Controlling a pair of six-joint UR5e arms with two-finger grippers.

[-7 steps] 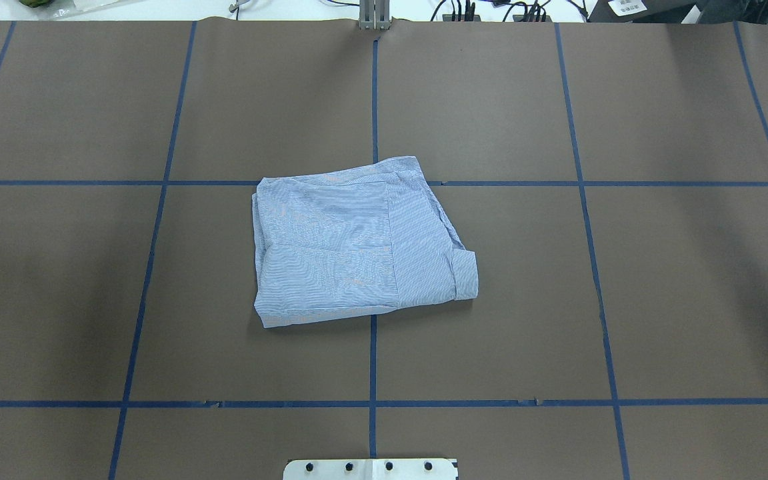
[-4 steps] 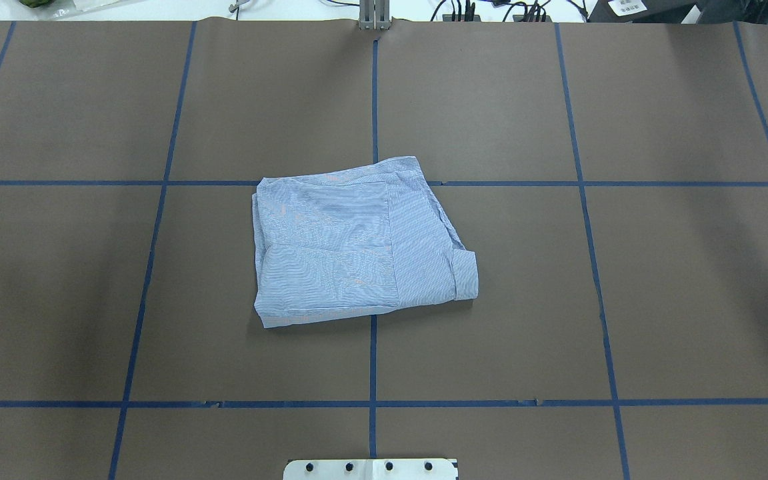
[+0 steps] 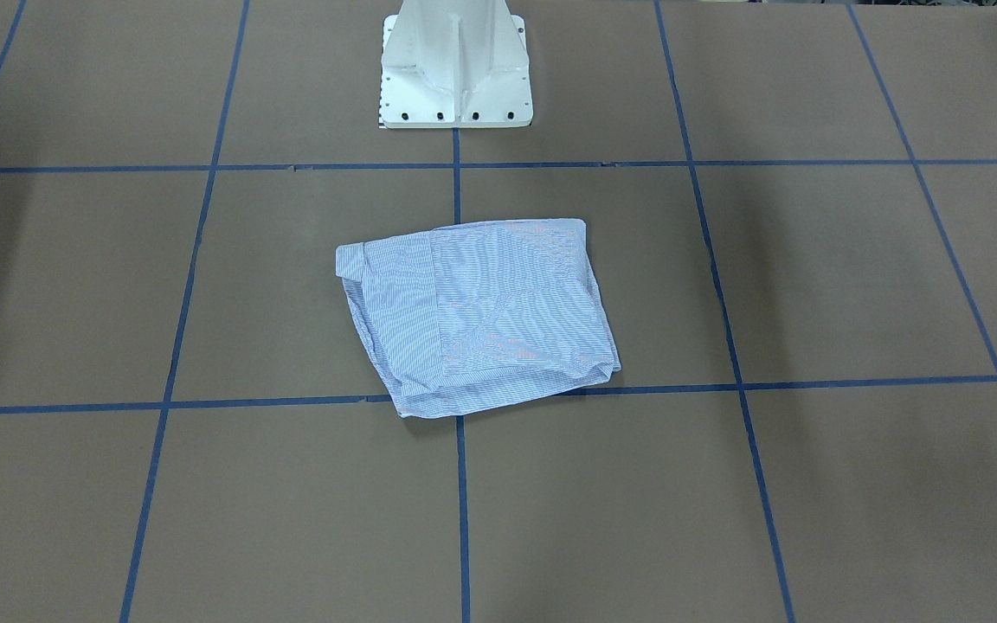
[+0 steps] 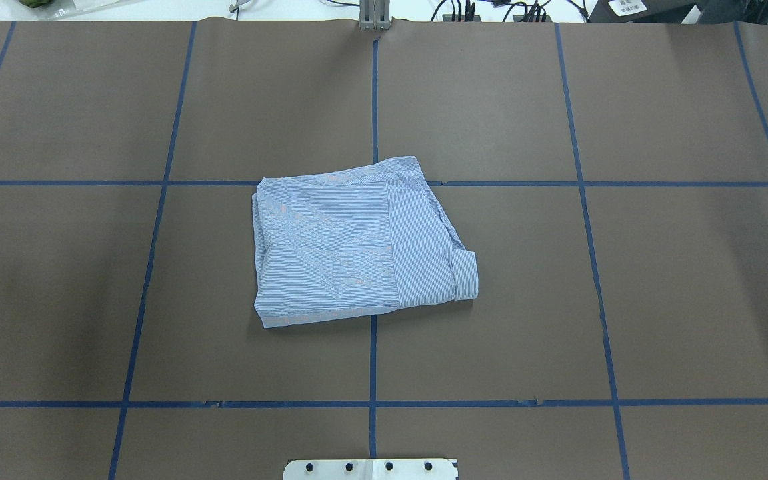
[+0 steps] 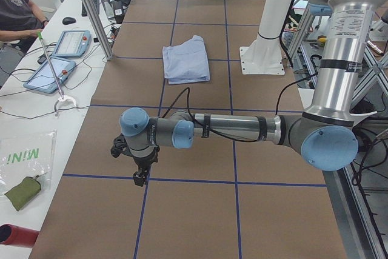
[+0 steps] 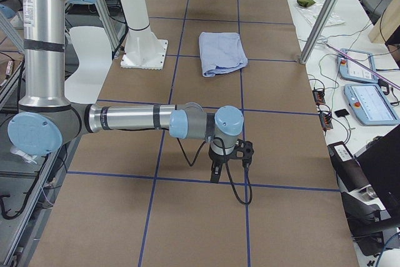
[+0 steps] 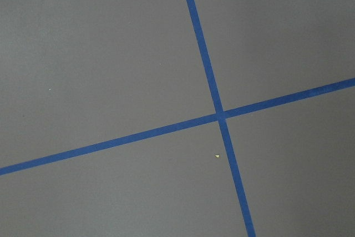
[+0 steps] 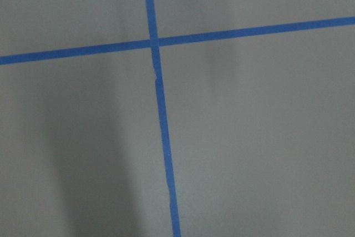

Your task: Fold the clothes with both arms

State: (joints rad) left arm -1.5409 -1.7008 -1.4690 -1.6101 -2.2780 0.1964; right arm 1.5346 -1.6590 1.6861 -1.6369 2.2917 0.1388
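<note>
Overhead exterior shows the shirt folded compact, so I judge it best left alone, with left gripper and right gripper parked well apart from it; I cannot tell whether either is spread or pressed together.

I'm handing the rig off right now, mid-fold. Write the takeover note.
Left gripper: over the table, far from the shirt; open or shut, cannot tell.
Right gripper: likewise, at the opposite end.
Shirt: folded compact, lying mid-table, a cuff at one edge.
Done: the folds, it seems.
Left: perhaps tidy the uneven edges.
</note>
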